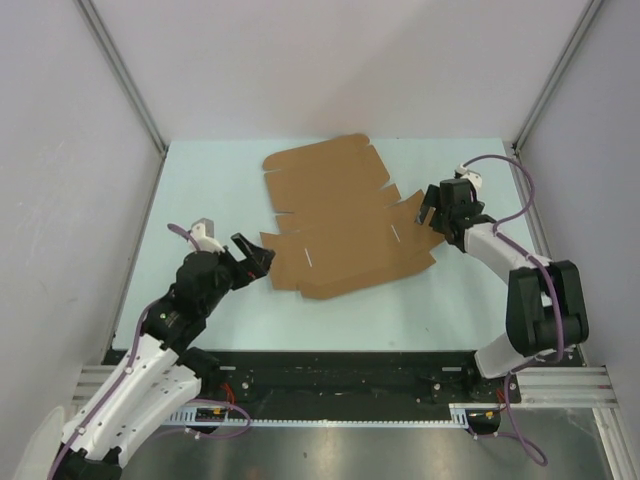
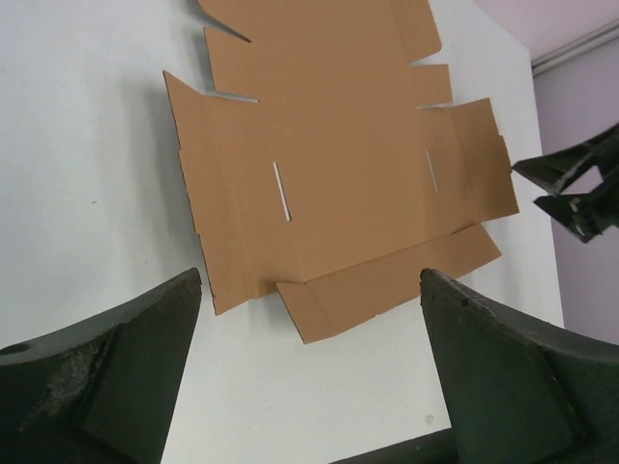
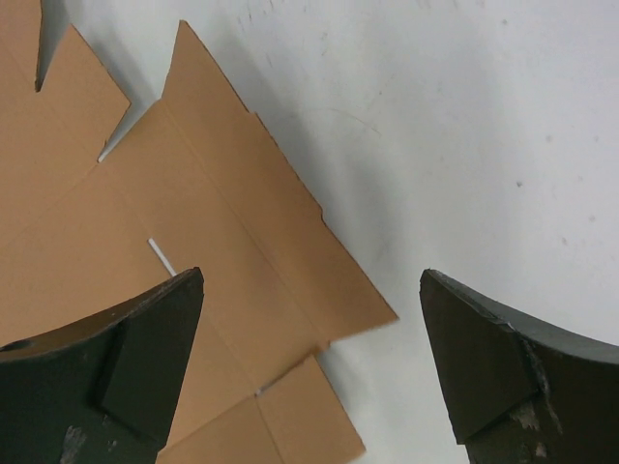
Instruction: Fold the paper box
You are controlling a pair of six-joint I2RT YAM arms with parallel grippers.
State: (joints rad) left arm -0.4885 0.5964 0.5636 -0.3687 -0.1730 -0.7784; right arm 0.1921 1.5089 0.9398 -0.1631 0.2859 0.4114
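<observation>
We find the paper box (image 1: 345,215) lying flat and unfolded at the middle of the worktop (image 1: 210,180), its long axis running near to far and skewed left at the far end. The left gripper (image 1: 264,256) is wide open and empty just beside the near-left corner, with the sheet to its right. The right gripper (image 1: 428,206), likewise open and empty, sits at the right side flap. We cannot confirm contact. We judge the right arm nearer.

White-and-black arms (image 1: 135,378), purple cables (image 1: 531,200)
</observation>
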